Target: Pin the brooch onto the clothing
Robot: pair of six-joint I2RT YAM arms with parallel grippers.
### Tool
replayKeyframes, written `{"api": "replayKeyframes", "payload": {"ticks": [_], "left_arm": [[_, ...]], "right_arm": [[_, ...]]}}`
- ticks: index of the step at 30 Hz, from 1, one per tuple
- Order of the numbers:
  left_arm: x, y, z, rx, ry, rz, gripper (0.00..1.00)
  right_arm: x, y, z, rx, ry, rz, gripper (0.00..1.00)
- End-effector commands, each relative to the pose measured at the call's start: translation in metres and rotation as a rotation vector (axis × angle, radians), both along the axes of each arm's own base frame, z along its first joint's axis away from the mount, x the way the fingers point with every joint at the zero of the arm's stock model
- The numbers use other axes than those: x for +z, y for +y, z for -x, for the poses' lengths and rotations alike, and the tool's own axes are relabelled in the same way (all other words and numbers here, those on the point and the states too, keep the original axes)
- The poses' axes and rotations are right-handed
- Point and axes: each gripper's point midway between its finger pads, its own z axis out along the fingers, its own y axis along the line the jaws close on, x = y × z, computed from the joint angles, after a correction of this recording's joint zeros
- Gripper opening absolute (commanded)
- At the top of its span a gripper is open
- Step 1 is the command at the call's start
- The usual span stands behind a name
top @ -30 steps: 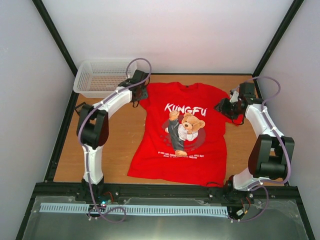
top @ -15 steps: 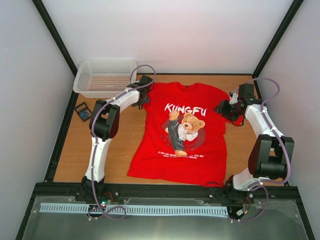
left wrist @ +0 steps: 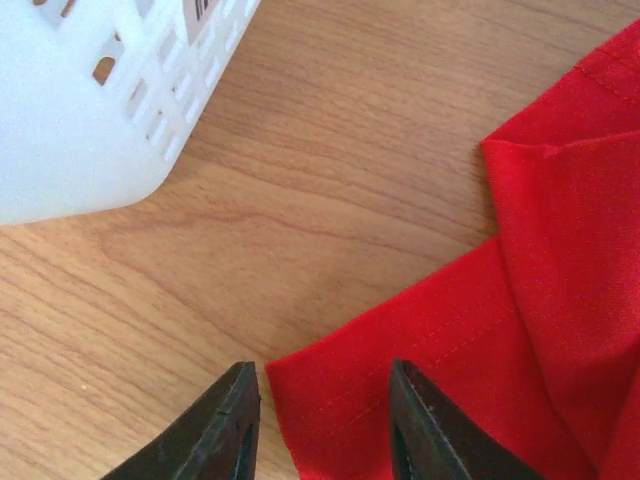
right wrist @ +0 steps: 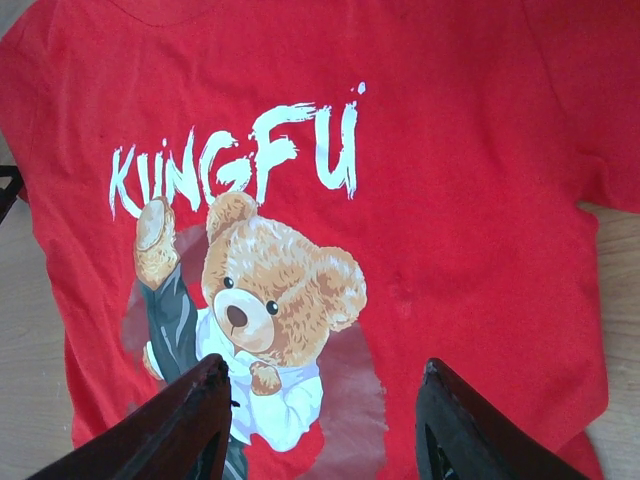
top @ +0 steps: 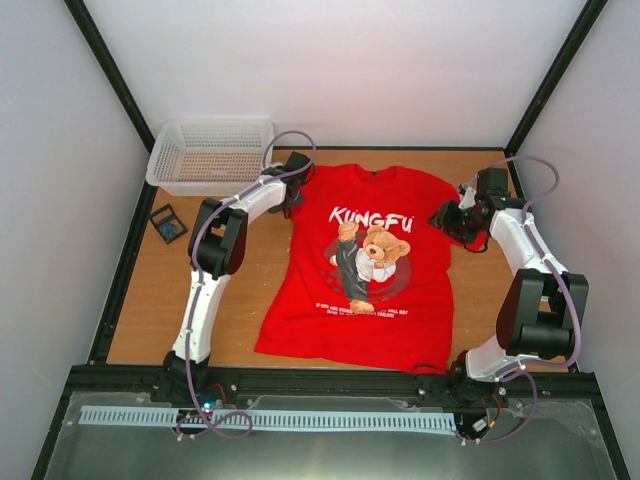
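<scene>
**Two robot arms poised at the sleeves of a red T-shirt**

A red short-sleeved T-shirt (top: pixel 370 260) lies flat and face up in the middle of a wooden table (top: pixel 240 300). Its white "KUNGFU" lettering and kicking teddy bear are showing.

The left claw (left wrist: pixel 320 385) is low over the sleeve on its own side. Its two fingers are partly apart, with the corner of the sleeve's hem lying between them, and they are not closed on it.

The right claw (right wrist: pixel 325 385) hangs near the opposite sleeve. Its fingers are well apart and hold nothing.

Near the table's left edge, well apart from the shirt, sits a small black square case (top: pixel 160 213). Something blue lies inside it, seemingly the brooch (top: pixel 170 229).

A white mesh basket (top: pixel 210 155) stands in the far left corner.
</scene>
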Motion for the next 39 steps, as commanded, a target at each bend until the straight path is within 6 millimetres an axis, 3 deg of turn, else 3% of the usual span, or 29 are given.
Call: {"api": "replayKeyframes", "payload": {"ticks": [1, 5, 12, 16, 20, 25, 34, 39], "left_arm": [[-0.025, 0.004, 0.014, 0.032, 0.095, -0.022, 0.36], [-0.024, 0.000, 0.018, 0.014, 0.096, -0.020, 0.39], [-0.001, -0.007, 0.017, -0.027, 0.030, -0.104, 0.47], [-0.005, -0.009, 0.020, -0.035, 0.029, -0.117, 0.49], [-0.016, -0.009, 0.020, -0.040, 0.048, -0.122, 0.36], [-0.002, -0.001, 0.017, -0.020, 0.017, -0.150, 0.02], [0.044, 0.049, 0.032, 0.049, -0.066, -0.220, 0.01], [0.066, 0.058, 0.041, 0.015, -0.092, -0.244, 0.01]], "right_arm": [[0.005, -0.004, -0.002, -0.002, -0.007, 0.013, 0.50], [0.009, -0.005, -0.002, -0.004, -0.017, 0.021, 0.50], [0.011, -0.004, 0.000, -0.004, -0.020, 0.013, 0.50], [0.014, -0.005, 0.001, -0.006, -0.026, 0.020, 0.50], [0.016, -0.004, 0.000, -0.006, -0.029, 0.014, 0.50], [0.018, -0.005, 0.003, -0.007, -0.034, 0.023, 0.50], [0.015, -0.005, 0.002, -0.018, -0.037, 0.021, 0.50], [0.009, -0.007, -0.001, -0.023, -0.027, 0.026, 0.50]]}}
